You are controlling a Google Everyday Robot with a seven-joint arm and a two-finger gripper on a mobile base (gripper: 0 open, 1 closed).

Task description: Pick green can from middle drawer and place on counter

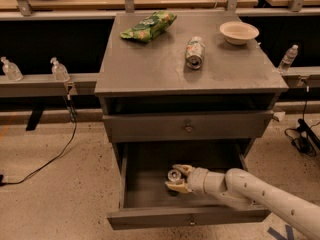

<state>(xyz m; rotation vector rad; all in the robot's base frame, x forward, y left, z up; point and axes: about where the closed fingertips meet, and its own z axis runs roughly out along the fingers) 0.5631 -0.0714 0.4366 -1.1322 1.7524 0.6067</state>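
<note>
Fingers (176,187) clasp green can (174,174) inside middle drawer (145,190).

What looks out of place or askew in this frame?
The pale can lies tipped on its side on the counter. Nothing looks spilled. The tool is in the open middle drawer at the green can.

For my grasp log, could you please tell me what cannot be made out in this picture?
Green can: the camera view shows only its silver top; the gripper, inside the middle drawer, hides its body.
Whether the gripper grips it: cannot tell.
Arm: cut off by the right and bottom edges.
Pale can lying on the counter: label too small to read.
</note>
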